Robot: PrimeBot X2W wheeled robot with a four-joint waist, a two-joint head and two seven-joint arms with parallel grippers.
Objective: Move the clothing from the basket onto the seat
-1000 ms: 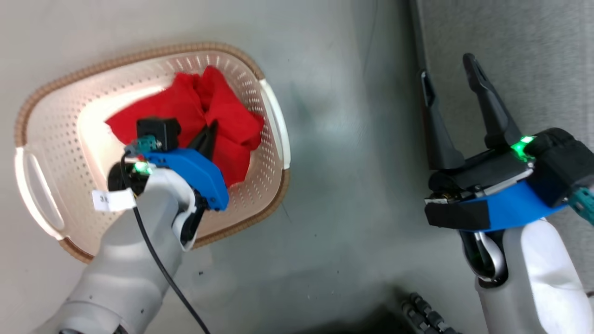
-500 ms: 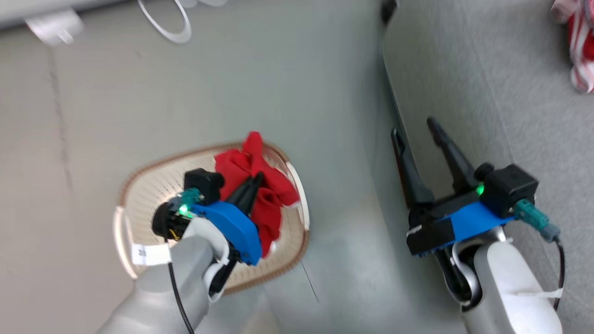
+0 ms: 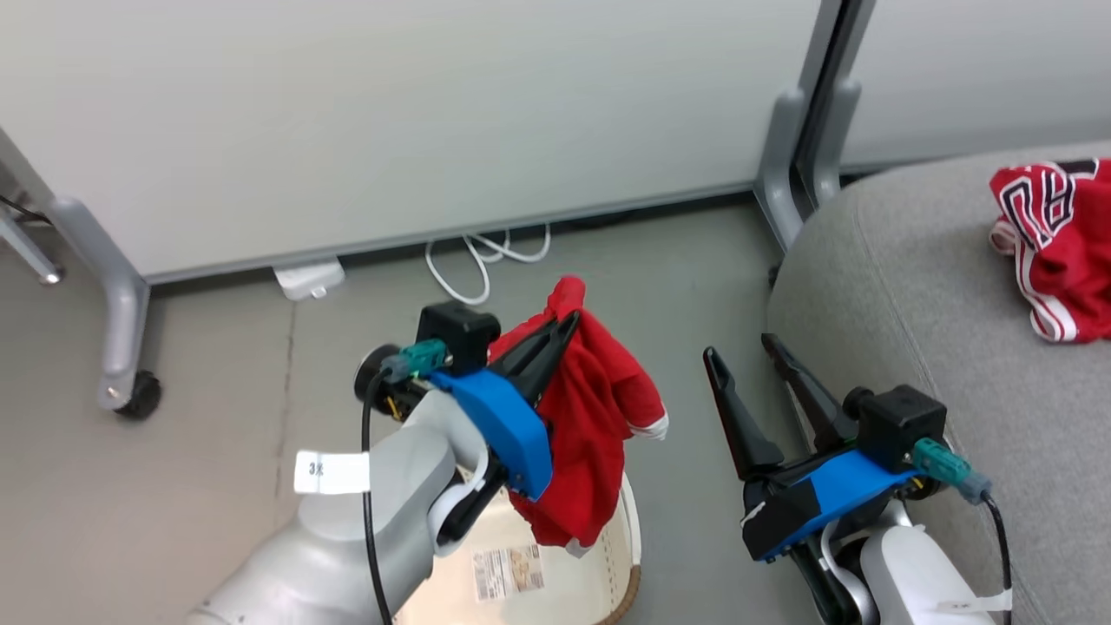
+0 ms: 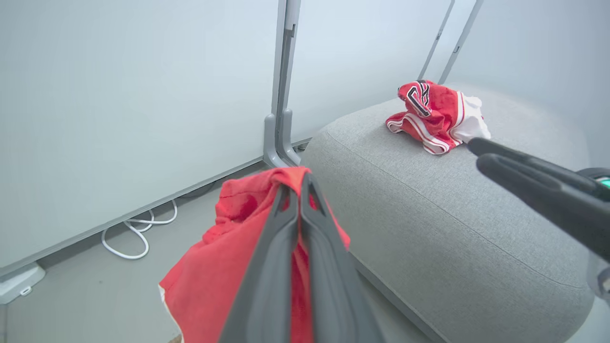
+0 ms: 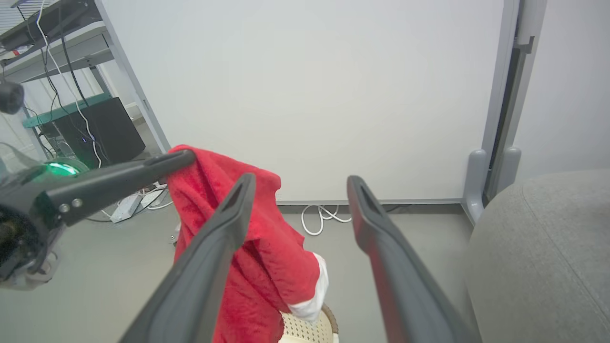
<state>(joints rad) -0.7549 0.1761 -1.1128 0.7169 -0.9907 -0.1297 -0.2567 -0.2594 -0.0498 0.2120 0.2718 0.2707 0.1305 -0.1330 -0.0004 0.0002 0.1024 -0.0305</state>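
Note:
My left gripper [image 3: 566,328] is shut on the plainer red garment [image 3: 590,434], which hangs from its fingertips above the cream basket [image 3: 627,521]. The basket's labelled base shows below my forearm. In the left wrist view the shut gripper [image 4: 299,180] pinches the top fold of the garment [image 4: 228,267]. The lettered jersey [image 3: 1055,243] lies crumpled on the grey seat [image 3: 911,286], also the jersey [image 4: 431,114] on the seat [image 4: 429,200]. My right gripper [image 3: 738,345] stands open and empty beside the seat's edge, right of the hanging garment [image 5: 267,257].
White partition panels on grey legs stand behind, one with a caster [image 3: 130,395]. A white cable [image 3: 486,260] and a power adapter [image 3: 308,278] lie on the floor by the wall. A desk with a black computer [image 5: 95,128] stands far left.
My left gripper has lifted the red garment up out of the basket. The head camera has tilted up, so the wall and the seat with the jersey have come into view.

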